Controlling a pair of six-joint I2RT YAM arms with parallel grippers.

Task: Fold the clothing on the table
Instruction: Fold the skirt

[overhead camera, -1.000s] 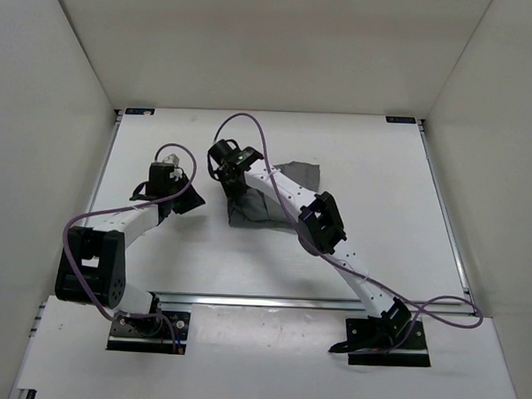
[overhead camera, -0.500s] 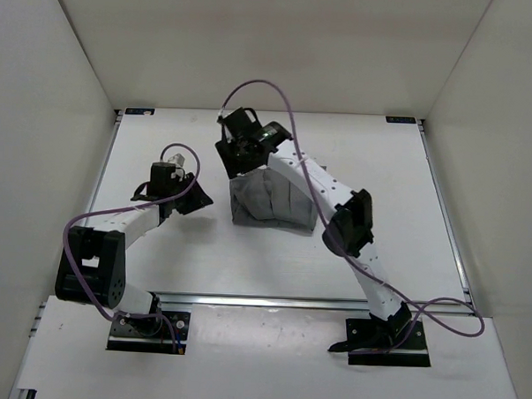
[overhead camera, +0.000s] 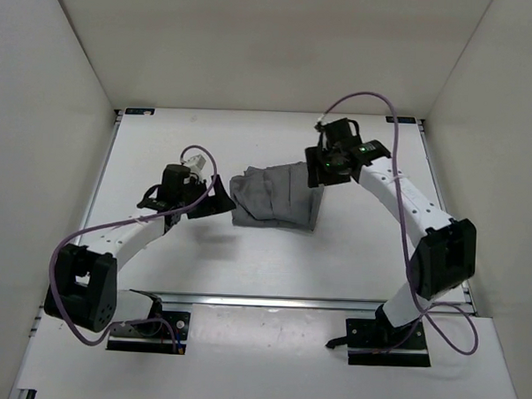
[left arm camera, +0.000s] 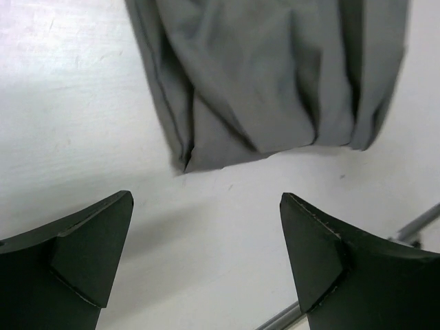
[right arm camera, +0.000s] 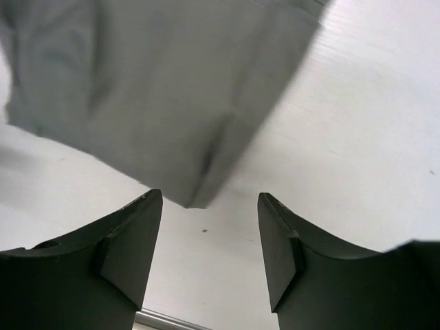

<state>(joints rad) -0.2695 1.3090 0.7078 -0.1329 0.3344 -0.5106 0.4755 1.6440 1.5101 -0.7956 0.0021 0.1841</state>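
One piece of clothing, two grippers, one table: that is your whole count.

In the top view, the clothing lies at centre frame as a compact grey block. A second ago it sat rumpled beneath the right gripper, so a fold looks laid. That gripper has swung out to the block's upper right corner, and the left gripper has come in just beside its left edge.

In your left wrist view the jaws stand wide and empty, with the clothing filling the top of the frame.

In your right wrist view the jaws are also apart, holding nothing. The cloth at upper left seems doubled, though blur hides the layers.
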